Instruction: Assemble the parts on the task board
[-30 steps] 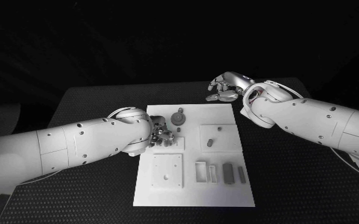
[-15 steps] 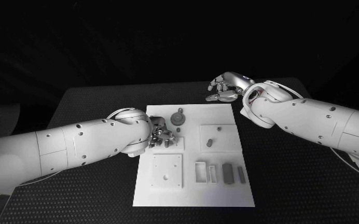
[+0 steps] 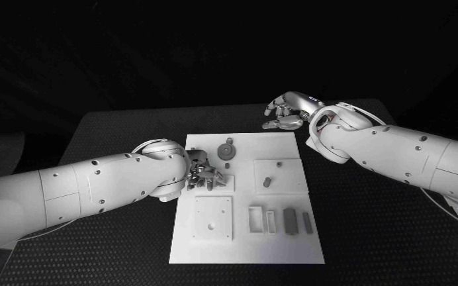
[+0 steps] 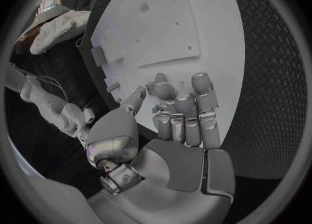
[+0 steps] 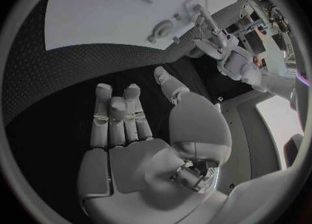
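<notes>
In the middle of the black table (image 3: 114, 134) lies the white task board (image 3: 243, 249), its grey parts on it.

A round part (image 3: 226, 150) sits near the far edge, a small peg (image 3: 268, 181) right of centre, and upright pieces (image 3: 289, 220) in the near right corner. The left hand (image 3: 203, 173) hangs over the board's left edge, fingers curled (whether it grips anything, I cannot tell). The right hand (image 3: 289, 111) hovers beyond the far right corner, loosely spread, holding nothing.
</notes>
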Controlling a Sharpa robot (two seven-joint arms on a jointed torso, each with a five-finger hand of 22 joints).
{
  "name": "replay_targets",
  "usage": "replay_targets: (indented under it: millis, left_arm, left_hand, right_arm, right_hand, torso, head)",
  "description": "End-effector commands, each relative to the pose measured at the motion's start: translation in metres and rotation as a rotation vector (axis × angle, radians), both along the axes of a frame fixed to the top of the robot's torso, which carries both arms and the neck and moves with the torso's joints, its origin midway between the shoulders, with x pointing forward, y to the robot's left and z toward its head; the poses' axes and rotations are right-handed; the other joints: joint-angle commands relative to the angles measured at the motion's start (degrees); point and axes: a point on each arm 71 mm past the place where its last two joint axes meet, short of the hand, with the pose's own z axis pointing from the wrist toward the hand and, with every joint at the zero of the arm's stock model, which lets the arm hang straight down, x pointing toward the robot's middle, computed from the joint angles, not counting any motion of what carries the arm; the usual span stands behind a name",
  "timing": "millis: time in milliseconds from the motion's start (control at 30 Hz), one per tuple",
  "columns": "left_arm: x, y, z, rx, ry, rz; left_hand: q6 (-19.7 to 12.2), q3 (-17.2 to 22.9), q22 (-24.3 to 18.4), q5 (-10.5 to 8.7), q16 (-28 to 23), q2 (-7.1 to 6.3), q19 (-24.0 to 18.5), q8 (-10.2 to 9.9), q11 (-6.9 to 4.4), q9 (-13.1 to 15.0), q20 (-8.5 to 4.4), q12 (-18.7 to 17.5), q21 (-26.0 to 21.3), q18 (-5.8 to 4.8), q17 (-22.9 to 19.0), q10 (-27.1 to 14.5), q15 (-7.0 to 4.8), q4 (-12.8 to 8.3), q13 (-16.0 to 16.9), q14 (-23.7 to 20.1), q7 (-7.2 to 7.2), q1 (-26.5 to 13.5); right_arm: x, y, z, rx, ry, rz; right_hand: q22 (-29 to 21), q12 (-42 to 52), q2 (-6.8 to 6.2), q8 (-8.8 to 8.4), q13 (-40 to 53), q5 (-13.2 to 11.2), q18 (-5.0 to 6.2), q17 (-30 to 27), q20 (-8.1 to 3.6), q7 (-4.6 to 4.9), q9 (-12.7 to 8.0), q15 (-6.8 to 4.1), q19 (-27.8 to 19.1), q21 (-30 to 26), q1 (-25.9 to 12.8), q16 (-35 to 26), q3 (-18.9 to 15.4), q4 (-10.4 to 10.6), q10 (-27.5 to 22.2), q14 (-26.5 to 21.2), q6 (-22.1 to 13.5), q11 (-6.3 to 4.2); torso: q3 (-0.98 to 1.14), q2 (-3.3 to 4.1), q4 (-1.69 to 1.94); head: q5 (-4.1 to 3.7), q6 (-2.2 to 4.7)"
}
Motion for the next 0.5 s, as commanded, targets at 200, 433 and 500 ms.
replay_targets:
  millis: [200,433,500]
  left_arm:
    - [-0.0002,0.0004,0.0006,-0.022,0.006,0.000]
    - [0.0000,0.0001,0.0012,-0.038,0.007,0.005]
    - [0.0004,0.0000,0.0019,-0.049,0.005,0.009]
  left_hand:
    - [0.05,0.01,1.07,-0.10,0.44,1.77,0.01,0.24,-0.22,0.20,-0.14,0.33,0.27,0.61,-0.27,0.22,-0.09,-1.17,-0.01,-0.25,-0.20,0.55]
    - [0.01,-0.37,1.04,-0.08,0.58,3.07,0.02,0.09,-0.15,0.27,-0.05,0.34,0.25,0.53,-0.66,0.16,-0.11,-2.52,-0.14,-0.33,-0.13,1.11]
    - [-0.03,-0.46,1.02,-0.08,0.58,3.16,0.00,0.04,-0.13,0.28,-0.03,0.32,0.23,0.52,-0.74,0.14,-0.12,-2.72,-0.18,-0.36,-0.11,1.15]
  right_arm:
    - [-0.0004,0.0009,-0.0003,-0.004,0.004,0.015]
    - [-0.0004,0.0008,-0.0004,-0.004,0.005,0.015]
    - [-0.0004,0.0007,-0.0004,-0.005,0.005,0.014]
  right_hand:
    - [0.80,0.35,0.30,0.15,-0.08,0.20,0.68,-0.09,-0.32,1.73,-0.09,-0.18,0.12,-0.26,-0.17,0.07,-0.44,0.06,-0.20,0.03,-1.29,0.05]
    - [0.80,0.36,0.32,0.15,-0.10,0.20,0.68,-0.09,-0.32,1.73,-0.09,-0.17,0.12,-0.27,-0.19,0.07,-0.44,0.07,-0.19,0.03,-1.30,0.05]
    - [0.80,0.36,0.33,0.15,-0.10,0.20,0.68,-0.09,-0.32,1.73,-0.09,-0.17,0.12,-0.27,-0.19,0.07,-0.44,0.07,-0.19,0.03,-1.30,0.05]
  torso:
    - [-0.01,0.01,0.03]
    - [0.02,-0.01,0.02]
    - [0.01,-0.01,0.02]
  head:
    - [0.12,0.04]
    - [0.10,0.04]
    - [0.10,0.04]
